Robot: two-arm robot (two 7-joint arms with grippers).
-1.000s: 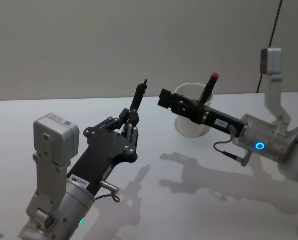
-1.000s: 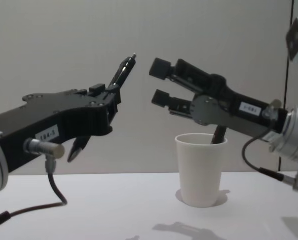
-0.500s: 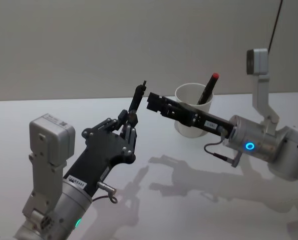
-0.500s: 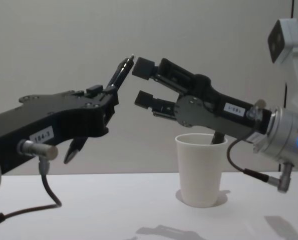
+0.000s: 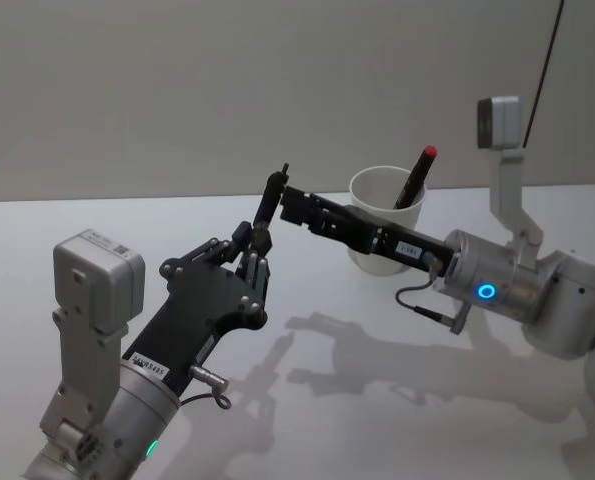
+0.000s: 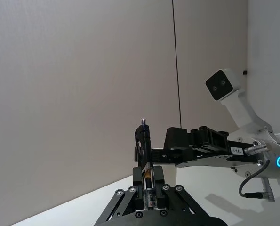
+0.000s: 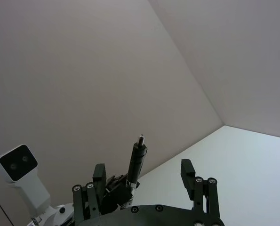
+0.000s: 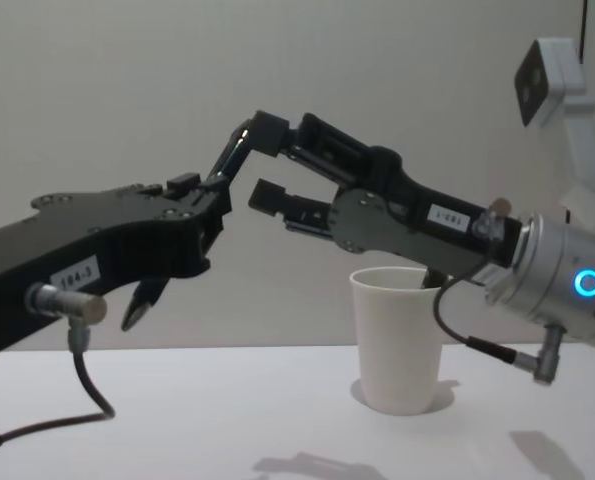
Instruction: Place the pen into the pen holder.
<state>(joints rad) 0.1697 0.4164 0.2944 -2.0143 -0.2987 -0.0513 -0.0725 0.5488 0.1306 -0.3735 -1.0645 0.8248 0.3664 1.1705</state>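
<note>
Two robot claws are meeting in mid-air over a white table (image 5: pixel 57 220). The left claw (image 5: pixel 257 240) is clenching the middle of a black pen (image 5: pixel 270 200) and holding it raised, tip up and slightly tilted. The right claw (image 5: pixel 295 205) is hovering with its fingers spread on either side of the pen's upper end; seen from its own wrist, the pen (image 7: pixel 136 160) is standing nearer one finger than the other. Whether that finger is already touching it cannot be told. The white paper cup (image 5: pixel 375 192) is standing on the table under the right forearm, with a second pen (image 5: pixel 415 178), red-topped, already leaning inside.

This looks like a handover. Because the pen is sitting off-centre, a closing right claw would likely be pushing it sideways against the left's hold. If the left lets go early, the pen would be dropping to the table. The light cup (image 8: pixel 402 340) is also at risk of being tipped if the forearm swings low.
</note>
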